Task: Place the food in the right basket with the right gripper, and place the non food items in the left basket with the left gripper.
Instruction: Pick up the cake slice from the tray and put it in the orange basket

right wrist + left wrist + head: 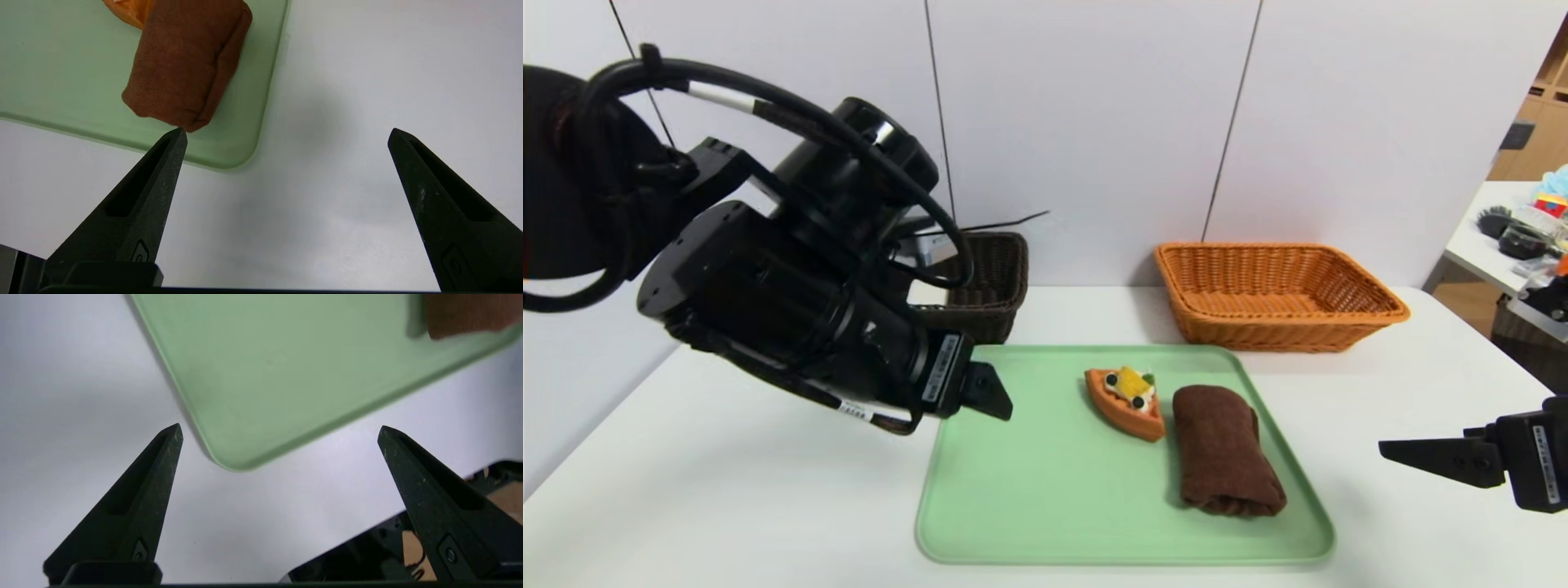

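Observation:
The food, an orange pastry (1129, 400) with cream and berries, lies on the green tray (1045, 490). Just to its right is a rolled dark brown towel (1225, 461), a non food item, also seen in the right wrist view (184, 69). The dark brown left basket (990, 282) stands at the back left, partly hidden by my left arm. The orange-tan right basket (1274, 294) stands at the back right. My left gripper (996, 400) (280, 430) hovers open and empty over the tray's left edge. Right of the tray, low over the table, is my right gripper (1421, 457) (287, 130), open and empty.
The white table (727, 490) carries the tray and both baskets against a white wall. A side table with clutter (1519, 237) stands beyond the right edge. My left arm's bulk blocks the view of the table's back left.

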`<move>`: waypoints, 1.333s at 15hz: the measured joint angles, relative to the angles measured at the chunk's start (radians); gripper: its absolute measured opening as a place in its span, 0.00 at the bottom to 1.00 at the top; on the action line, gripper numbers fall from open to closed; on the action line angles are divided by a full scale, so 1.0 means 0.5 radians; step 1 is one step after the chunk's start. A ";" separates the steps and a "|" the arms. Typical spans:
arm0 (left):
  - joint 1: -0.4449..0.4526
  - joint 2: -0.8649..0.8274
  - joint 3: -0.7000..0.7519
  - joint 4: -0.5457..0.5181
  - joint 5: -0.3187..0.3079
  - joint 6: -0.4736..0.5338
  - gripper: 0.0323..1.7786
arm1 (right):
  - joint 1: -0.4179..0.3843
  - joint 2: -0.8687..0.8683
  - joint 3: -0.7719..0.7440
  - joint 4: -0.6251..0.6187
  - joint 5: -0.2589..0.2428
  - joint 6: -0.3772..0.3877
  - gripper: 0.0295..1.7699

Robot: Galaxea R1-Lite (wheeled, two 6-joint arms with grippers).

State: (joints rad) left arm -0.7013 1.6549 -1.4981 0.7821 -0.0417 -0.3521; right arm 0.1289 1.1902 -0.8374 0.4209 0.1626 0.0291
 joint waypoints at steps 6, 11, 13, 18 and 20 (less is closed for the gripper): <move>-0.031 -0.263 0.496 -0.268 -0.177 0.391 0.95 | 0.289 0.228 -0.308 0.000 -0.026 -0.013 0.96; -0.034 -0.359 0.613 -0.380 -0.182 0.508 0.95 | 0.658 0.531 -0.597 -0.001 -0.226 0.011 0.96; -0.034 -0.367 0.617 -0.386 -0.180 0.501 0.95 | 0.740 0.667 -0.717 -0.001 -0.249 0.069 0.96; -0.031 -0.362 0.616 -0.389 -0.175 0.468 0.95 | 0.863 0.985 -1.020 0.002 -0.440 0.352 0.96; -0.031 -0.355 0.609 -0.391 -0.171 0.467 0.95 | 0.936 1.094 -1.083 0.002 -0.571 0.482 0.96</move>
State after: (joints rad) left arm -0.7166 1.4772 -1.1936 0.5868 -0.1274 -0.1187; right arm 0.5968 1.7370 -1.3787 0.4219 -0.1230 0.2702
